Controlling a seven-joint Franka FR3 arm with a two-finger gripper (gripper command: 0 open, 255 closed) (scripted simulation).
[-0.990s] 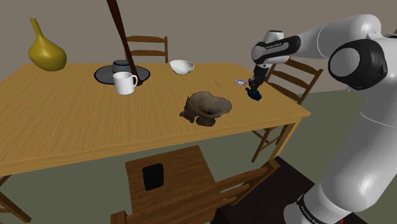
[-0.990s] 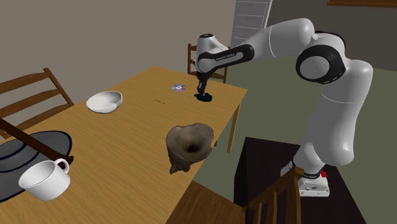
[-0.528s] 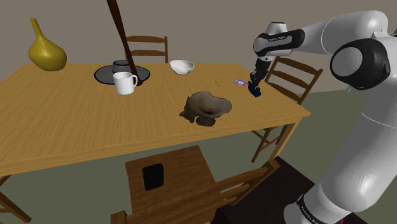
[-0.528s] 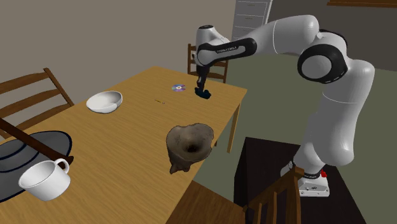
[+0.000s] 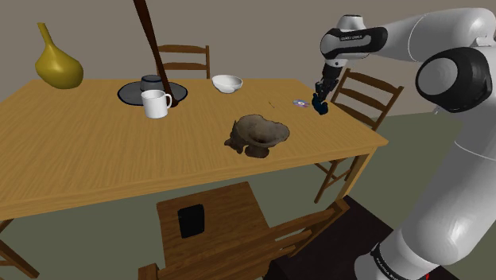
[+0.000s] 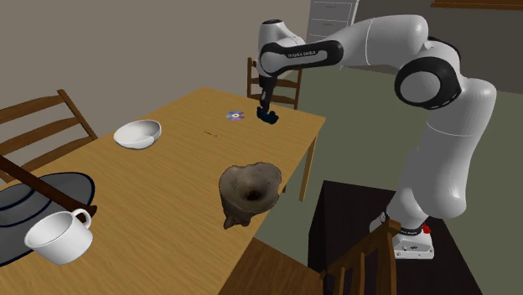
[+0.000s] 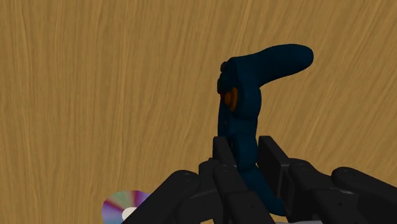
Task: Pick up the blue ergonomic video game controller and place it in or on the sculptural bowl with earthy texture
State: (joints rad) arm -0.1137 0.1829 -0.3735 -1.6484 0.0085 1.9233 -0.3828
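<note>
Item 1, tool (image 7: 245, 149): I read it as clenched, both black fingers pressed against the controller's lower grip.

Item 2, dark blue game controller (image 7: 254, 95): clasped in the tool and reaching out past the fingertips. One handle curves off sideways, and there is an orange button on its face. It hangs above the wooden counter (image 5: 95, 151).

Item 3, rough brown bowl (image 5: 256, 134): standing on the counter, mouth up, well apart from the tool.

Item 4, shiny disc (image 6: 234, 116): flat on the counter, near the tool.

Item 5, white bowl (image 6: 137, 133) and white mug (image 5: 156, 103): on the counter, farther from the tool than the brown bowl.
</note>
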